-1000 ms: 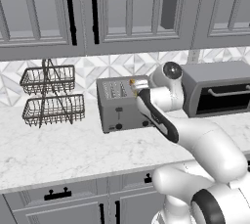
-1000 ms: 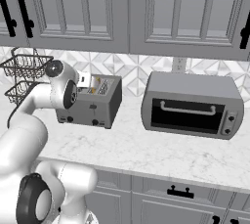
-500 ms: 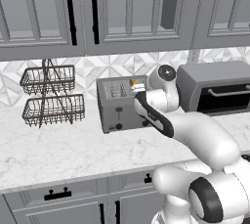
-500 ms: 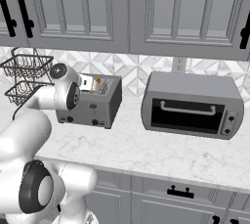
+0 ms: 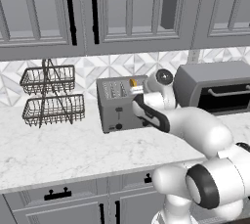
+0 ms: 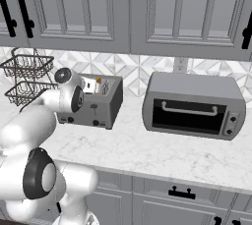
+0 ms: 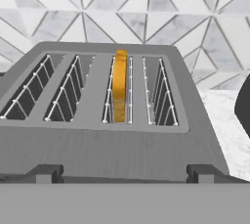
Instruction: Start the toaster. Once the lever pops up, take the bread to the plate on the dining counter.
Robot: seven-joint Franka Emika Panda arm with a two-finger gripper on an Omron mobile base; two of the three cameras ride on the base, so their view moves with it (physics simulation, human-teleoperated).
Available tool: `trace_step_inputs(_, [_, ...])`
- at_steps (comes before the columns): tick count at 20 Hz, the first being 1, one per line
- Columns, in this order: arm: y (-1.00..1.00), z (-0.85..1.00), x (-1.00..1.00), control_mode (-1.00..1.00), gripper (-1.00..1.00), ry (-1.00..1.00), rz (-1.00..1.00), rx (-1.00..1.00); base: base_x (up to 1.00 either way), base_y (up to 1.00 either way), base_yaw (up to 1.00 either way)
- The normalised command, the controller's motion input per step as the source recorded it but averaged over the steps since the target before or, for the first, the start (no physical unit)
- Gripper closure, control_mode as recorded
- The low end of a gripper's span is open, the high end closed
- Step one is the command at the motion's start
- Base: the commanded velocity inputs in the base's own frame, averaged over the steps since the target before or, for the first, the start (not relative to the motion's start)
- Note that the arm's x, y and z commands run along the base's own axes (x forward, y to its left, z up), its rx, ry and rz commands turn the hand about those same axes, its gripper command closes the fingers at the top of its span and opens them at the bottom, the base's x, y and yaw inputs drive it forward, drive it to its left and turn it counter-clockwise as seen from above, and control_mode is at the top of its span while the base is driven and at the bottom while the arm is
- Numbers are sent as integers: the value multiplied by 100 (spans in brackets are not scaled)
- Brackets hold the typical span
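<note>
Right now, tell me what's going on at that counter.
The white arm has its gripper at the toaster on the marble worktop, jaws open and holding nothing. The hand view looks down on the slots, where the bread stands in the third from the left. The toaster oven sits beside it.

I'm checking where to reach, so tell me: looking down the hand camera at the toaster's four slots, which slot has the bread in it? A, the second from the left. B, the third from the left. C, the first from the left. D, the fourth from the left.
B: in the hand view the golden bread stands upright in the third slot from the left of the toaster, with two bare slots to its left and one to its right.
</note>
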Motion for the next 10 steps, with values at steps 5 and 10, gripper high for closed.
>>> trace_step_inputs(5, [0,13,30,-100,-100,0,0,0,0,0,0])
trace_step_inputs(10, [7,-4,12,-100,-100,0,0,0,0,0,0])
